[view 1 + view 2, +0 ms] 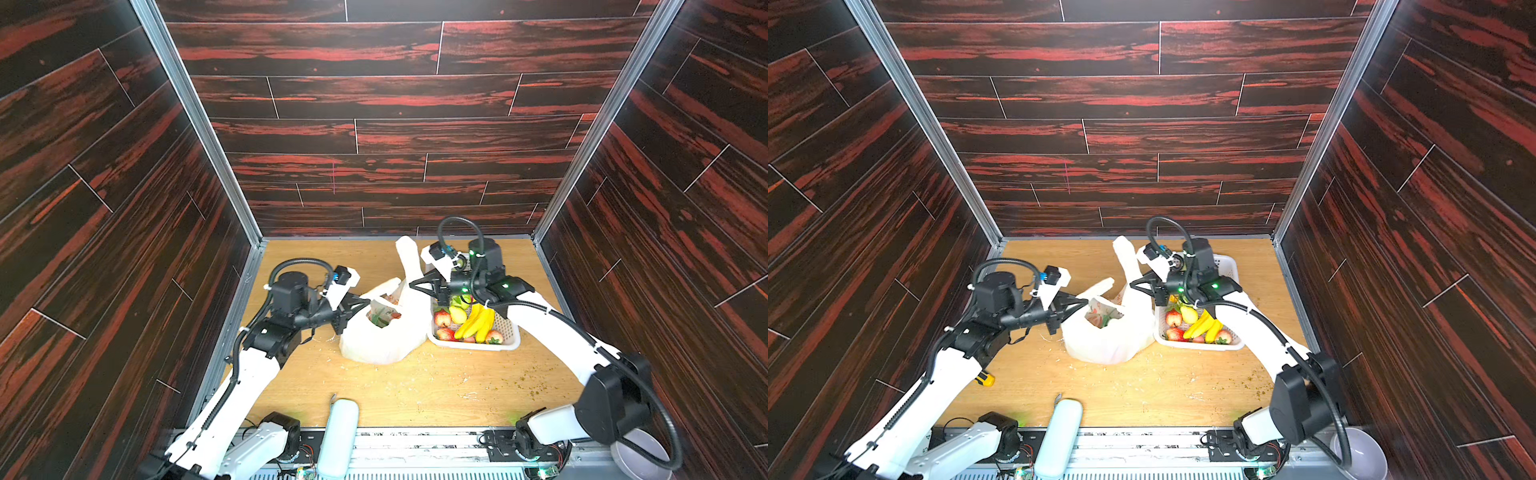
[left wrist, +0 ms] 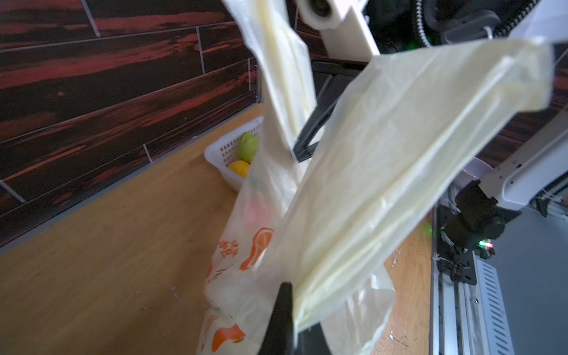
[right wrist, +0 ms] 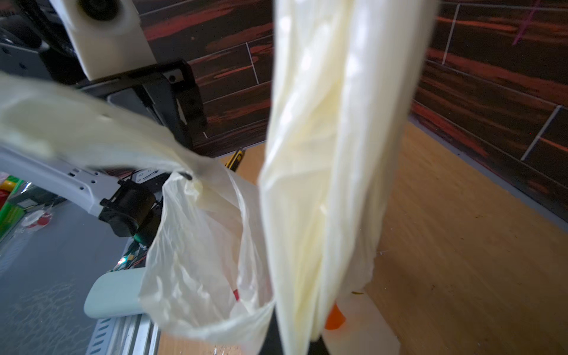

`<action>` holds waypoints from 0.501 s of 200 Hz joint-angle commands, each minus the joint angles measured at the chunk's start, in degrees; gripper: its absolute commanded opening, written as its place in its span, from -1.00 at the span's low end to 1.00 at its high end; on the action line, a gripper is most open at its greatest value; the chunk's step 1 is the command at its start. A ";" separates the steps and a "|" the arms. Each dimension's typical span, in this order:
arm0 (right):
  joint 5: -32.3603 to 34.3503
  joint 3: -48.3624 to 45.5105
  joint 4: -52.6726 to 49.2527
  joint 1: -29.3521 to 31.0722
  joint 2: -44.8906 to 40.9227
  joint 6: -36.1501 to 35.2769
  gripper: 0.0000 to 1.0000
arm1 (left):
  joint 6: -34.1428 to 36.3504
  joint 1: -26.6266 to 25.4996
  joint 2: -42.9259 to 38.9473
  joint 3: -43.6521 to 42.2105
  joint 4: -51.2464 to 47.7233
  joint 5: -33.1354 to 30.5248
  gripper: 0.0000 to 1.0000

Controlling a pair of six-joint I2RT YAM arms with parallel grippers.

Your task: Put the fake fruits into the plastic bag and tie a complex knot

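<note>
Top views: your plastic bag (image 1: 386,345) sits mid-counter (image 1: 415,390), fruit (image 1: 384,316) inside | your left gripper (image 1: 366,301) clamps tight on its low handle loop (image 1: 384,287) | right gripper (image 1: 414,285) pinches the upright loop (image 1: 409,257) | banana bunch (image 1: 476,324) lies in the basket (image 1: 509,334) just beside the bag.

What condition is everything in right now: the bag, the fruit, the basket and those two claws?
plastic bag: mouth open, handles untied, pulled apart.
left claw: shut on one bag handle.
right claw: shut on the other handle.
fake fruits: some bagged, several in basket.
basket: upright, part full.
</note>
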 commanded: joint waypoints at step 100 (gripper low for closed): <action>-7.71 0.04 -2.71 2.27 2.46 -11.50 -0.53 | 6.53 -4.23 7.94 8.81 -12.76 -2.40 -1.00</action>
